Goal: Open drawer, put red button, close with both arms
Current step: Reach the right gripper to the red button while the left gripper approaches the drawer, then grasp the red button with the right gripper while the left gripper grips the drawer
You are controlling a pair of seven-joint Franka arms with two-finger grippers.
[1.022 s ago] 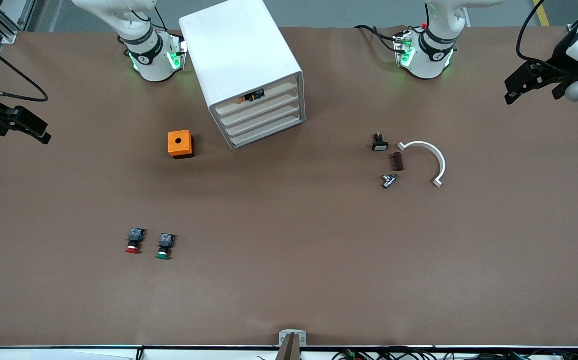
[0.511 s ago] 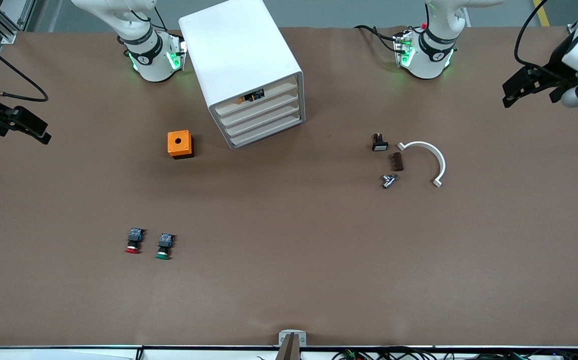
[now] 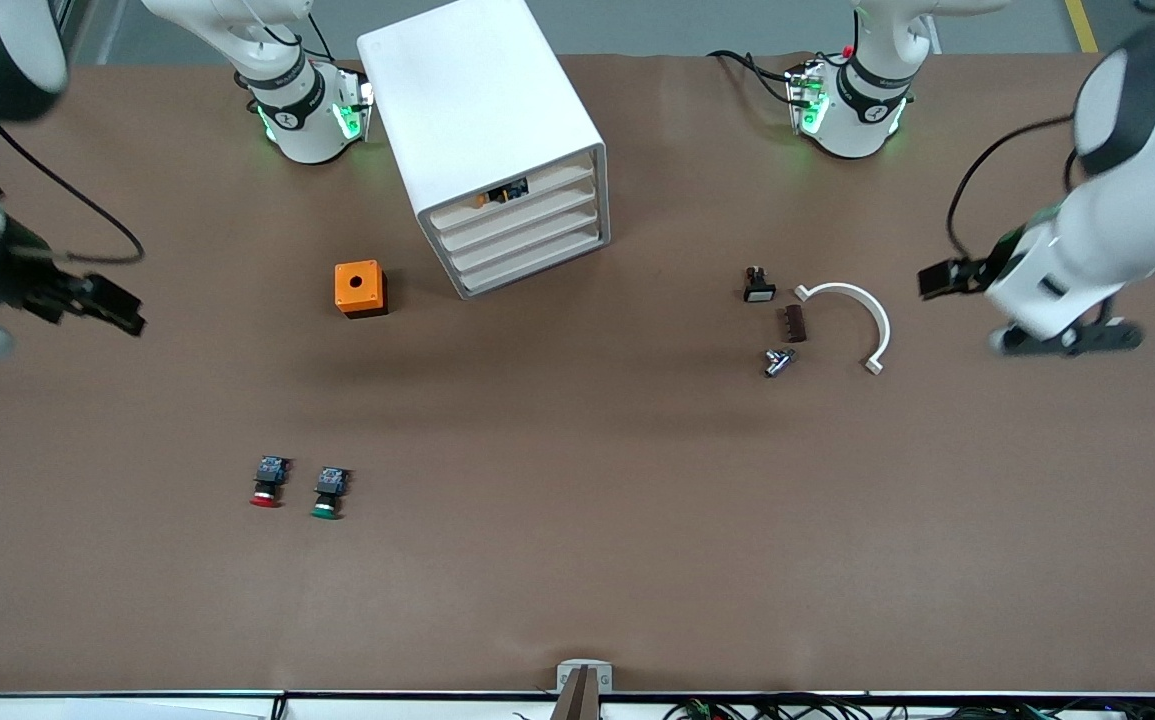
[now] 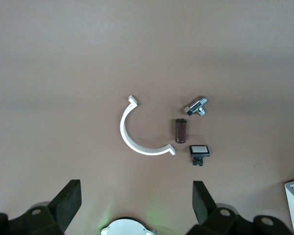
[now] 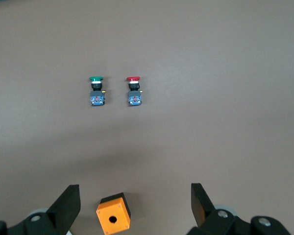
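The white cabinet [image 3: 482,120] stands between the arm bases, its four drawers [image 3: 527,235] pushed in and facing the front camera. The red button [image 3: 266,483] lies nearer to the front camera, beside a green-capped one [image 3: 328,492]; both show in the right wrist view, red [image 5: 134,91] and green [image 5: 96,91]. My right gripper [image 3: 102,305] is open and empty in the air at the right arm's end, over the table [image 5: 134,203]. My left gripper [image 3: 1065,340] is open and empty at the left arm's end, high over the table [image 4: 137,203].
An orange box with a hole [image 3: 360,288] sits beside the cabinet [image 5: 114,216]. Toward the left arm's end lie a white arc [image 3: 852,320], a black switch [image 3: 759,287], a brown piece [image 3: 794,322] and a metal fitting [image 3: 777,361].
Both arms have swung in over the table. The left gripper came toward the white arc, the right gripper toward the two buttons. Nothing on the table moved.
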